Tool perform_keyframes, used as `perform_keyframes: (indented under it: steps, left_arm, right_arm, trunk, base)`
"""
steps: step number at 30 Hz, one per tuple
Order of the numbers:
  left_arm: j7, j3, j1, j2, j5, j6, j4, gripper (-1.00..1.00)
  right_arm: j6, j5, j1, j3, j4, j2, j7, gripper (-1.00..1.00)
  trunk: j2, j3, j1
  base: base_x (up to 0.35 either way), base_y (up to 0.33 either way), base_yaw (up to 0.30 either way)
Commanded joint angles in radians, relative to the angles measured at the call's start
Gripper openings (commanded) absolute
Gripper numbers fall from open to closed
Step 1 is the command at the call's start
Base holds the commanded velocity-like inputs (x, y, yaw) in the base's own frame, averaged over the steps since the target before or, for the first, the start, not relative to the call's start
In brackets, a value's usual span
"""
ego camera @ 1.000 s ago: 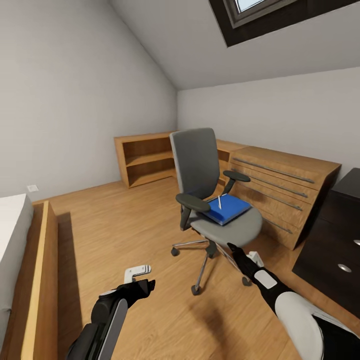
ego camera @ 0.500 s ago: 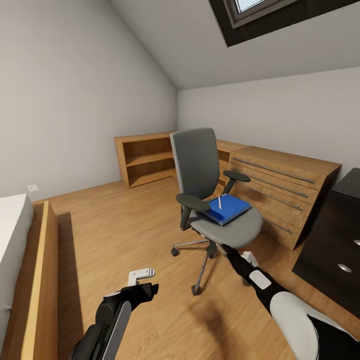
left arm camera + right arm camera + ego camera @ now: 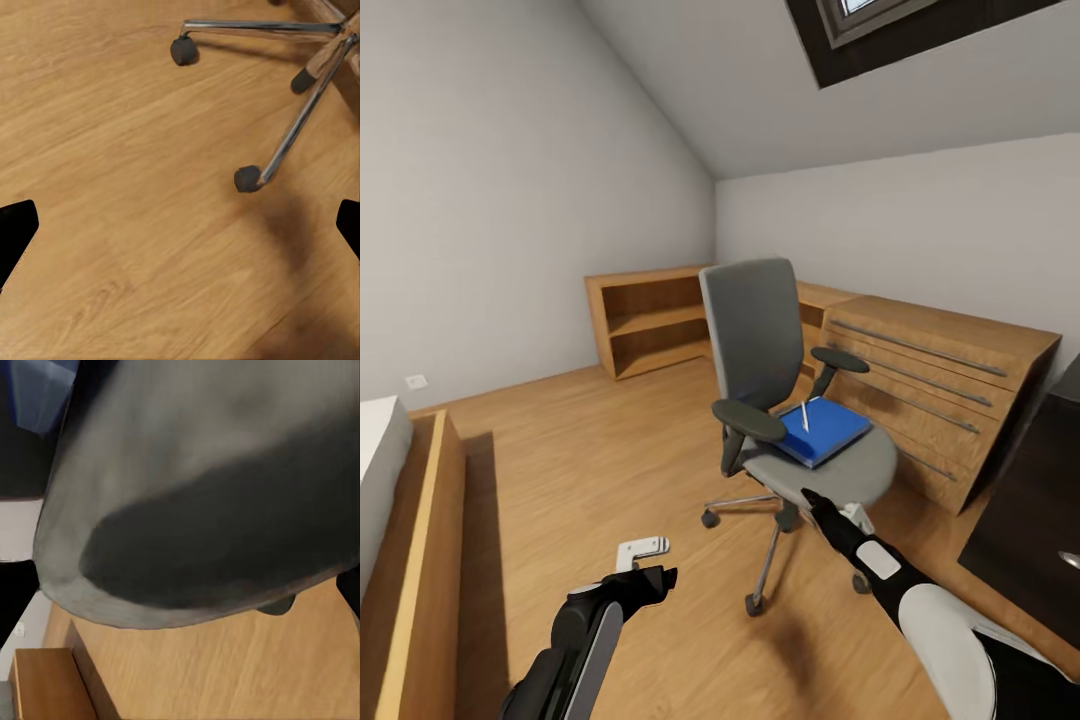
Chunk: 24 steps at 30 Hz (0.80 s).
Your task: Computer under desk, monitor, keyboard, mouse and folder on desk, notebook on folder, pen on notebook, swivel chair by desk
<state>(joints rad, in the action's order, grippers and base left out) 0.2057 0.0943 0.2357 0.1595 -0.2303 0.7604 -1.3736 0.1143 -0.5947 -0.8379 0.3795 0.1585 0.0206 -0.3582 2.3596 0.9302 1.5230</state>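
Right wrist cam is basically jammed up under the swivel chair [image 3: 202,487], its grey seat bulging across most of the shot. A bit of the blue folder [image 3: 37,390] peeks in around 11 o'clock, wooden floor [image 3: 225,675] down at 6.

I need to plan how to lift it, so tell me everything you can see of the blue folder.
The folder is a thin, flat, bright blue rectangle with darker blue edges, lying level on the grey seat of the swivel chair, turned at an angle between the armrests. A slim white pen rests on top. Neither gripper touches it; the right gripper is just below the seat's front edge.
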Motion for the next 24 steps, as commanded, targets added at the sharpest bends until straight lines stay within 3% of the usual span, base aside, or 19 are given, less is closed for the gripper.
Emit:
perform_keyframes:
  steps: [1, 24]
  left_arm:
    - [0.009, 0.001, 0.0, 0.0, -0.011, 0.003, -0.001, 1.0]
    - [0.009, -0.001, 0.0, -0.002, -0.012, 0.003, -0.001, 1.0]
  right_arm:
    - [0.008, -0.016, -0.001, 0.007, 0.003, 0.0, -0.005, 1.0]
    - [0.005, -0.016, -0.001, 0.007, 0.002, 0.001, -0.007, 1.0]
  trunk:
    - [0.0, 0.001, 0.0]
    - [0.0, 0.001, 0.0]
  base:
    - [0.319, 0.0, 0.0]
    - [0.321, 0.008, 0.0]
